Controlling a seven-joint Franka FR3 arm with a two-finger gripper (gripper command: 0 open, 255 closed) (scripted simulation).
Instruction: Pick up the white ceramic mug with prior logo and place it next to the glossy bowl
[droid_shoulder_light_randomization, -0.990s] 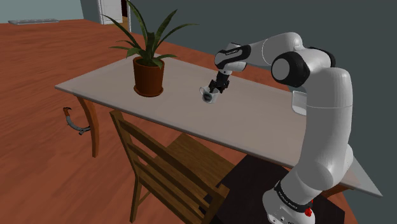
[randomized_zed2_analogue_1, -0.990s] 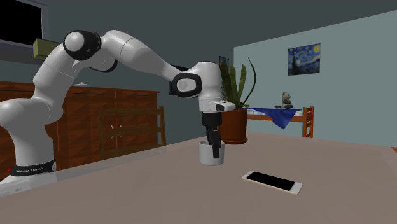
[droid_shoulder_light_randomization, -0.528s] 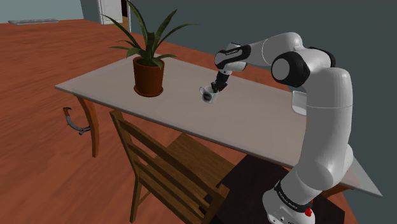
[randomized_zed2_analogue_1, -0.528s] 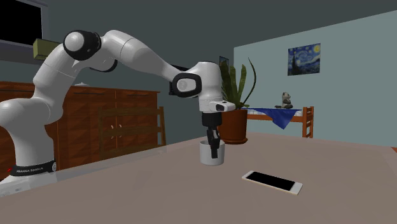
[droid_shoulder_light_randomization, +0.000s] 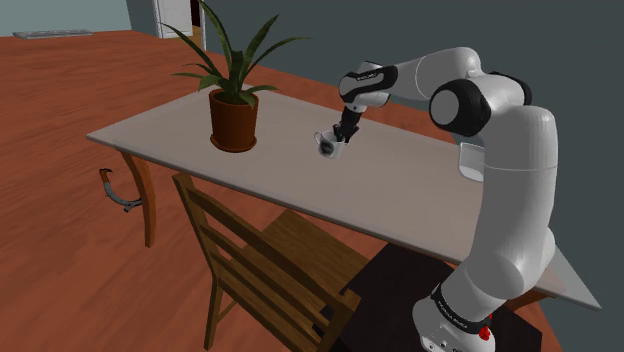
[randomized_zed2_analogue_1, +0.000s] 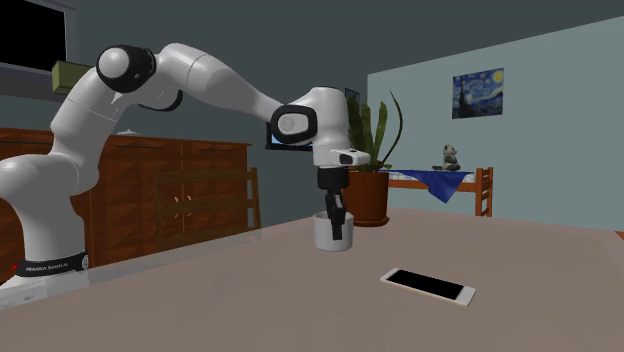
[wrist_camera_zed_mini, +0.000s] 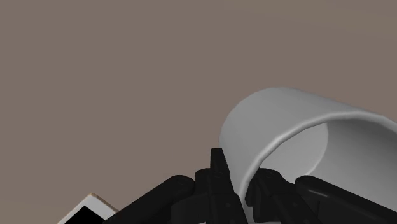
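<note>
Mug low over the table, near the potted plant, on the plant's side toward the stand, mouth up. Wall pinched between the gripper fingers, one inside the rim, one outside.

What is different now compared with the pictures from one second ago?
The black jaws closed on the wall of the white mug and lifted it slightly off the grey-brown table. The green plant in its brown pot, the flat phone and the wooden chair stayed put.
</note>
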